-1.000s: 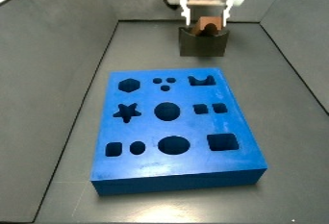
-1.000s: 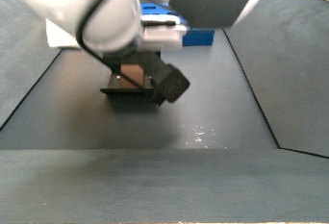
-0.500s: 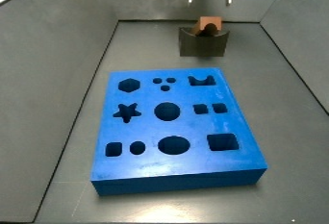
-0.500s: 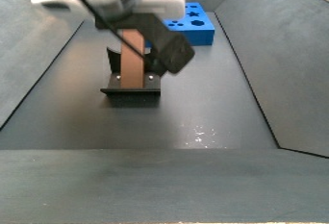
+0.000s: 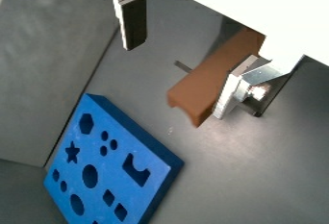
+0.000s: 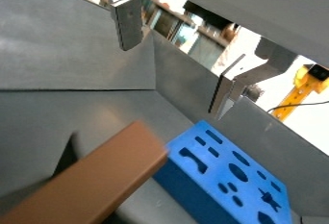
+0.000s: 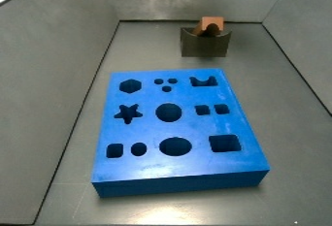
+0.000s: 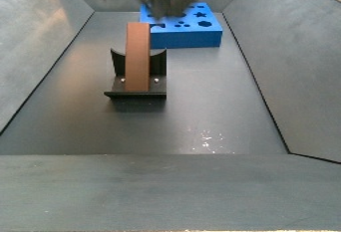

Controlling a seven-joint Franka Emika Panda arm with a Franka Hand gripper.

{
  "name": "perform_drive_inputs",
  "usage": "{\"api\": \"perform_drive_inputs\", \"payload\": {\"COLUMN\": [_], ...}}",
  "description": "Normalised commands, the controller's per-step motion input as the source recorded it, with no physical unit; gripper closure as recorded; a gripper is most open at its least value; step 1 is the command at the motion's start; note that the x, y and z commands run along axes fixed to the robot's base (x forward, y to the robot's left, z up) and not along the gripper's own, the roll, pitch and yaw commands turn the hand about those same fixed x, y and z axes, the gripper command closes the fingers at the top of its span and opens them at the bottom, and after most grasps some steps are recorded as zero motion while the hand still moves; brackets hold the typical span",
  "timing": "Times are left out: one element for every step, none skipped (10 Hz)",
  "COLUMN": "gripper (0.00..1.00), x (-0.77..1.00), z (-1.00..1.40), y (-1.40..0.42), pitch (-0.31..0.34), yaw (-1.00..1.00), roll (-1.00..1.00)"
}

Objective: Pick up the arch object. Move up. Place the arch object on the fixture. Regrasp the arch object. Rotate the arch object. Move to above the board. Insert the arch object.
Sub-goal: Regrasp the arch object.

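The arch [image 8: 139, 55] leans at a slant in the fixture [image 8: 136, 90], near the far edge of the floor, so picking and placing are done. The claw [image 5: 187, 45] is above it, open and empty. Regrasping, rotating and inserting into the board [image 7: 178, 130] remain.

The gripper [image 5: 190, 50] hangs high with jaws wide apart and nothing between them, the arch [image 8: 139, 49] leans at a slant in the fixture [image 8: 136, 90] with open room around its top, and bare floor separates it from the board [image 7: 178, 128].
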Motion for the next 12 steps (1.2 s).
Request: {"api": "perform_drive_inputs", "payload": {"gripper": [0.0,0.0,0.0,0.0,0.0,0.0,0.0,0.0,0.0,0.0,0.0,0.0], "x": [-0.07,-0.06,-0.05,-0.02,-0.02,-0.04,-0.03,-0.02,-0.02,-0.01,-0.01,0.0], "z": [0.74,0.44,0.21,0.06,0.06,0.05,0.02,0.01,0.01,0.01,0.01,0.01], "y": [-0.96,-0.73,-0.55,-0.3,-0.17,-0.03,-0.04,-0.04,-0.03,-0.02,-0.02,-0.02], "pitch": [0.04,0.036,0.033,0.03,0.028,0.024,0.021,0.015,0.014,0.01,0.007,0.006], "yaw": [0.02,0.02,0.02,0.02,0.02,0.02,0.02,0.02,0.02,0.02,0.02,0.02], "roll": [1.0,1.0,1.0,1.0,1.0,1.0,1.0,1.0,1.0,1.0,1.0,1.0]}}
